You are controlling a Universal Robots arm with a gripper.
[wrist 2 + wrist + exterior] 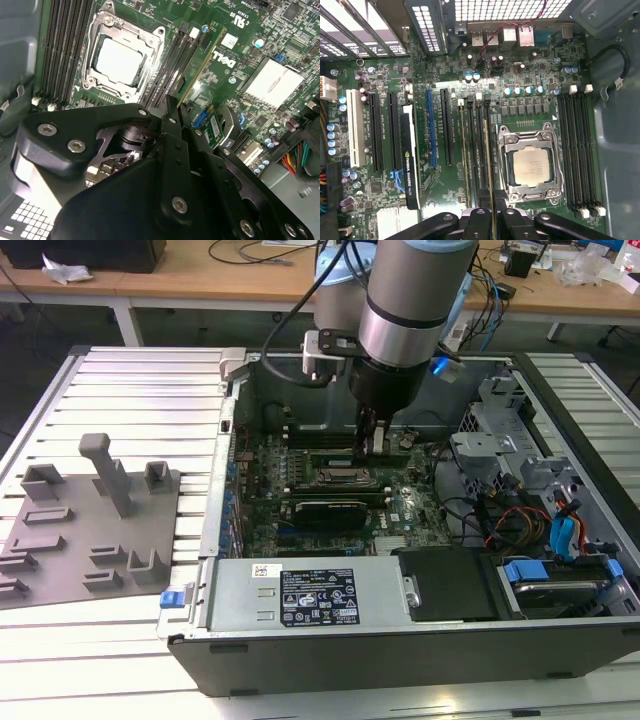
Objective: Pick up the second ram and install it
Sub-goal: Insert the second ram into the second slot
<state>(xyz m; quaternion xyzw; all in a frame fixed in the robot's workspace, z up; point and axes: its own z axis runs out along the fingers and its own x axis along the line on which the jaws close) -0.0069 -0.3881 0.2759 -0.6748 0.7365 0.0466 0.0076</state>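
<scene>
- The gripper [172,107] is reaching down into an open computer case [400,660], its black fingers [479,220] sitting close together, clamped on the second ram [200,67], a thin green board seen edge-on.
- The second ram is held on its long edge above the bank of black memory slots [476,150] just beside the processor socket [531,167]; in the first wrist view it is showing as a thin line [492,165] running along the slot nearest the socket.
- The stick is not yet seated; the white end clips [478,96] of that bank are looking open, so in my judgement the pressing home is still to come.
- So the pickup is done, the stick is lined up over its slot, and the lowering in, locking and letting go are left.
- On the far side of the processor socket, another bank of slots [577,150] is lying bare.
- Well apart from the processor socket, outside the case, a grey fixture plate [90,530] is resting on the table [140,390].
</scene>
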